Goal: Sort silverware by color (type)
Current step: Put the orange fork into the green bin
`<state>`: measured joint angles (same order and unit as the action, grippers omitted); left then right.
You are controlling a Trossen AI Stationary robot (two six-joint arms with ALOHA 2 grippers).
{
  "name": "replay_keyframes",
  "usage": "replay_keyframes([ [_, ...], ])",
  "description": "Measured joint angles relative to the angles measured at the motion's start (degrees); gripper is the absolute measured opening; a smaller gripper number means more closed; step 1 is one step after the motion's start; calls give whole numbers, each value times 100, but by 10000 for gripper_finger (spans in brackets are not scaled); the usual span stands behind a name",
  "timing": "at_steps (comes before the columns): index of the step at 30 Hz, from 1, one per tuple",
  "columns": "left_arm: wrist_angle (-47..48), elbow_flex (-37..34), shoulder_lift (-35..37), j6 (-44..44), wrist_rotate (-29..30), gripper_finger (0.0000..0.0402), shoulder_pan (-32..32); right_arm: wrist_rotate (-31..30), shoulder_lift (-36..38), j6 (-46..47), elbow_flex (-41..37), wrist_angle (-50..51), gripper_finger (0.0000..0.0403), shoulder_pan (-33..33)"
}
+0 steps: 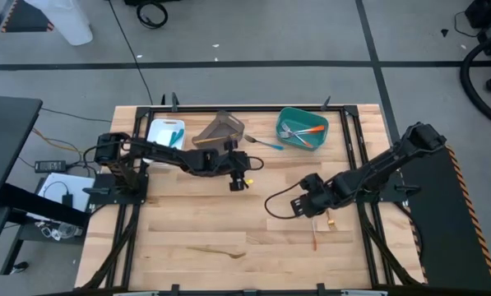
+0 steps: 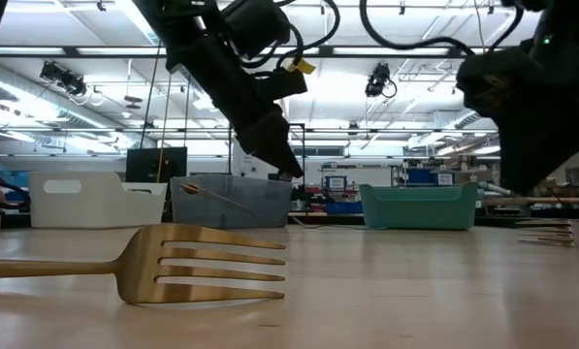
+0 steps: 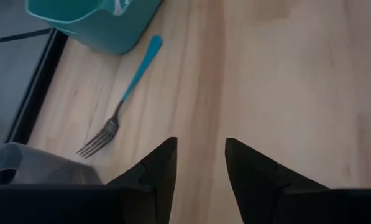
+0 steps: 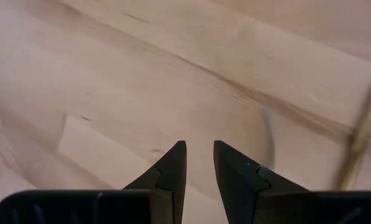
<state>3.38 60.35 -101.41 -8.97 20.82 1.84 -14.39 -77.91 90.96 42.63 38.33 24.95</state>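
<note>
At the table's back left the white bin (image 1: 164,132) holds blue-handled pieces, presumably the blue sort; just right of it the grey-brown bin (image 1: 220,129) stands turned at an angle, with a slim gold utensil (image 2: 229,199) visible in it in the low view; the left gripper (image 1: 238,176) hangs over bare wood near the table's middle, jaws spread and holding nothing, probably between picks; a blue-handled fork (image 3: 120,106) lies loose on the wood between the grey-brown bin and the teal bin (image 1: 303,127), so it looks unsorted; the teal bin holds orange-handled forks (image 1: 304,130); a gold metal fork (image 1: 216,251) lies alone near the front edge; the right gripper (image 1: 306,205) sits low at right of centre, jaws slightly parted and empty, with an orange-handled utensil (image 1: 314,233) and a small gold piece (image 1: 331,220) just beside it, likely its next targets; no writing or brand can be read.
</note>
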Motion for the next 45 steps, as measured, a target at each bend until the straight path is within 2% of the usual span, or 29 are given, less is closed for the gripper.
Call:
replay_keyframes([
  [4,-103,1,-2,-81,0,144,109,61,-259,336,278,422,92,163],
  [14,-167,1,-2,-219,-2,144,376,751,-998,742,1047,1207,92,454],
  [19,-187,1,-2,-227,-2,144,451,1220,-1112,1034,1129,1279,92,625],
  [25,-180,1,-2,-494,-7,144,475,1448,-1155,1379,1122,1277,92,805],
  [37,-230,1,-2,-584,-9,144,582,1441,-1828,1368,1116,1302,116,831],
  [45,-230,1,-2,-562,-9,144,640,1383,-1697,1404,1115,1292,123,831],
])
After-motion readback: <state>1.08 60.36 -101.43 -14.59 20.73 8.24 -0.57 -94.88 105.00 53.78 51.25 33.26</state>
